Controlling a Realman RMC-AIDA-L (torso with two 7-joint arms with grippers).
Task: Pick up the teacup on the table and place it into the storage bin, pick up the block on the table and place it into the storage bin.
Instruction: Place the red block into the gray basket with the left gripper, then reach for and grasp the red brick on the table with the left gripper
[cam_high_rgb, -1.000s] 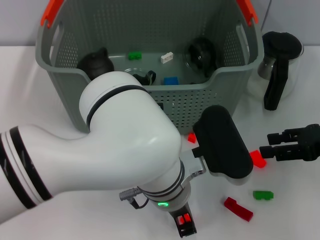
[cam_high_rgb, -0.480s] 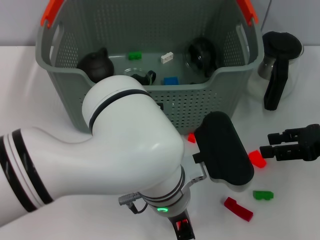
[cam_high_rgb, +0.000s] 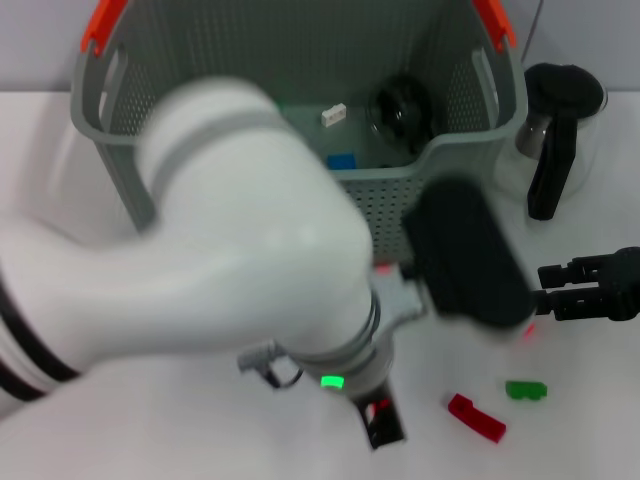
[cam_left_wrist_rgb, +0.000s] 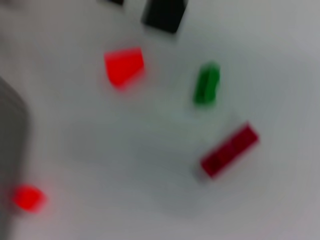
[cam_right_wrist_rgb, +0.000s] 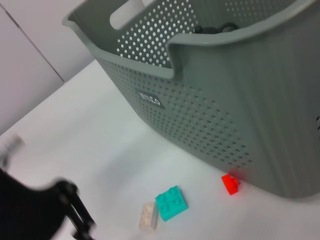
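The storage bin (cam_high_rgb: 120, 120) stands at the back of the table, with a white block (cam_high_rgb: 334, 114) and a blue block (cam_high_rgb: 342, 160) inside. My left arm sweeps across its front, blurred; the black left gripper (cam_high_rgb: 465, 265) hangs over the table well in front of the bin. On the table lie a green block (cam_high_rgb: 525, 389), a dark red block (cam_high_rgb: 476, 417) and a bright red block (cam_left_wrist_rgb: 124, 66). The right gripper (cam_high_rgb: 548, 287) hovers at the right, open and empty. No teacup shows.
A black-handled kettle (cam_high_rgb: 560, 130) stands at the back right. By the bin's front wall (cam_right_wrist_rgb: 215, 115) lie a small red block (cam_right_wrist_rgb: 231, 183), a teal block (cam_right_wrist_rgb: 171, 202) and a pale block (cam_right_wrist_rgb: 148, 216).
My left arm has swung up and to the right, now blurred; its black wrist pad covers most of the bright red block in the head view. The right arm has not moved.
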